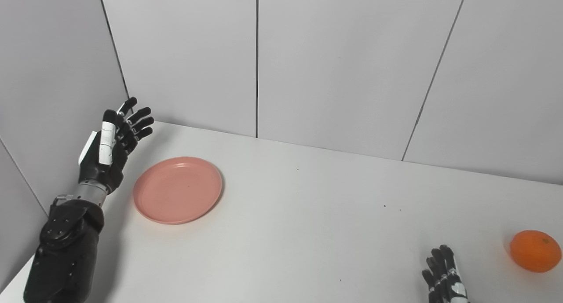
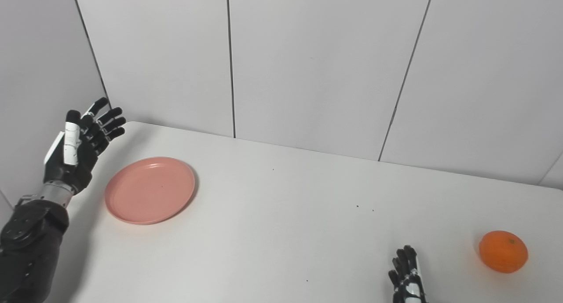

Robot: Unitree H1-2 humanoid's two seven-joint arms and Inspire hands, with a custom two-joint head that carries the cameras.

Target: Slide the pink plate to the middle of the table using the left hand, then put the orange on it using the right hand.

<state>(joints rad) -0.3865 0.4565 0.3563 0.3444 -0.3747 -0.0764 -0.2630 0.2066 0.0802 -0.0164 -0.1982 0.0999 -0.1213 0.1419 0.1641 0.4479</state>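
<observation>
Right hand (image 1: 444, 274) low at my edge, grip unclear, orange (image 1: 535, 251) beside it, left hand (image 1: 112, 147) spread empty by pink plate (image 1: 177, 190) on desk (image 1: 308, 215).

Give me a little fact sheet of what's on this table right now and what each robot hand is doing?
surface: white table set against grey wall panels
pink plate: empty, flat on the table's left side, not yet in the middle
orange: resting on the table at the far right, untouched
left hand: raised, fingers spread, holding nothing, just left of the plate and apart from it
right hand: low at the bottom edge, only partly in view, left of the orange, not touching it
task progress: neither step done
</observation>
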